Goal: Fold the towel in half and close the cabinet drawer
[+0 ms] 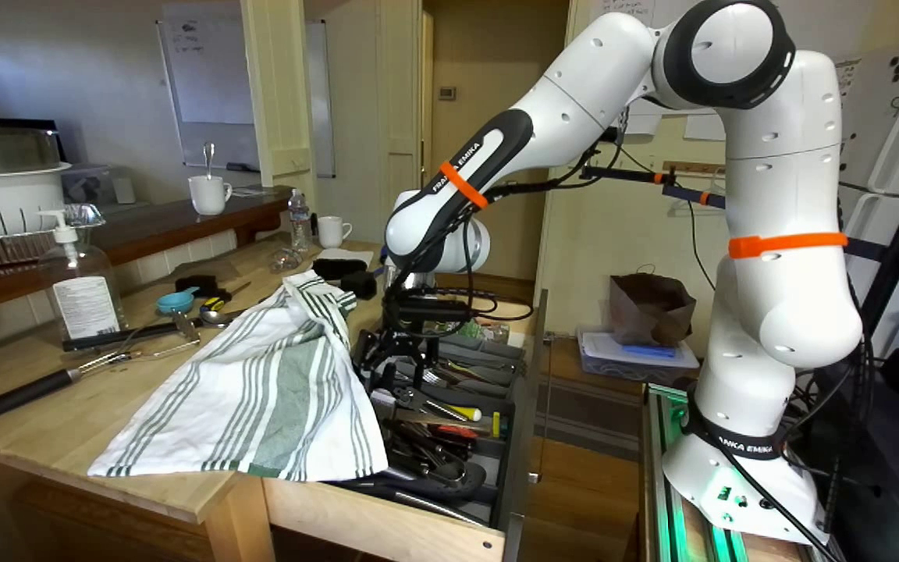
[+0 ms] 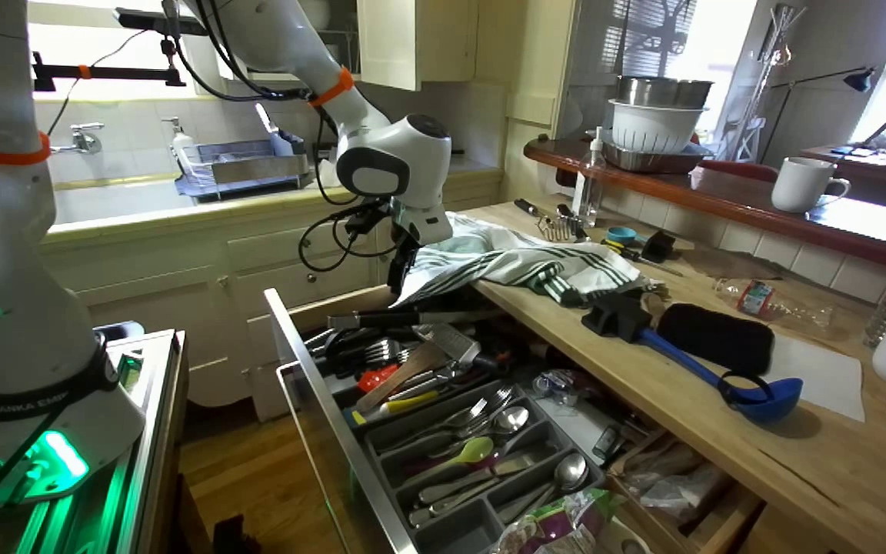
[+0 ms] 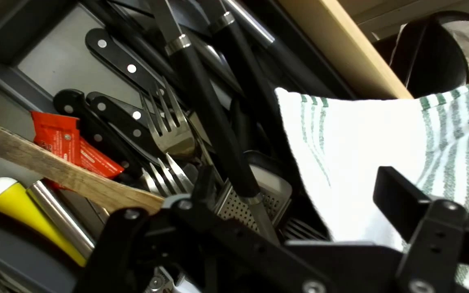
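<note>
Overhanging a wooden drawer (image 1: 387, 515), wrinkled green-striped towel (image 1: 262, 390), angular black tool (image 3: 297, 185), jaws apart

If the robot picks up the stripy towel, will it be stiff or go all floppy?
The striped towel will probably go floppy, since it lies wrinkled and drapes past the counter over the drawer. It looks like thin cloth, so it's likely light for its size. Pushed, it may bunch up, judging by its folds.
</note>
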`<state>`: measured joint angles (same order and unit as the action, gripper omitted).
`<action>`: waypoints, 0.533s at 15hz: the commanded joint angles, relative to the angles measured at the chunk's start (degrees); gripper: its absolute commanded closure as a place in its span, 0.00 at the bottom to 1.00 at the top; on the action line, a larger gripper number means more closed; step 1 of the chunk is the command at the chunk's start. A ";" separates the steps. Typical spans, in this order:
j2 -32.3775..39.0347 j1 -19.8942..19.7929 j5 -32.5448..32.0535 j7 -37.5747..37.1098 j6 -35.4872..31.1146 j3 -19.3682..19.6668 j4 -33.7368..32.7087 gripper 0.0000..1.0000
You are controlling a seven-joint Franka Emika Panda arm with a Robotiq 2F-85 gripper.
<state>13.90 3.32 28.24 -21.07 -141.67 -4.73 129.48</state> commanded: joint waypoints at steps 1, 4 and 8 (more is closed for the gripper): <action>-0.03 0.15 -0.05 -0.04 0.13 0.17 -0.06 0.00; -0.03 0.15 -0.06 -0.04 0.13 0.17 -0.06 0.00; 0.98 2.24 -2.93 -3.70 -0.12 -0.03 -1.37 0.00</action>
<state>14.00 3.69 27.72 -21.51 -141.66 -4.76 129.19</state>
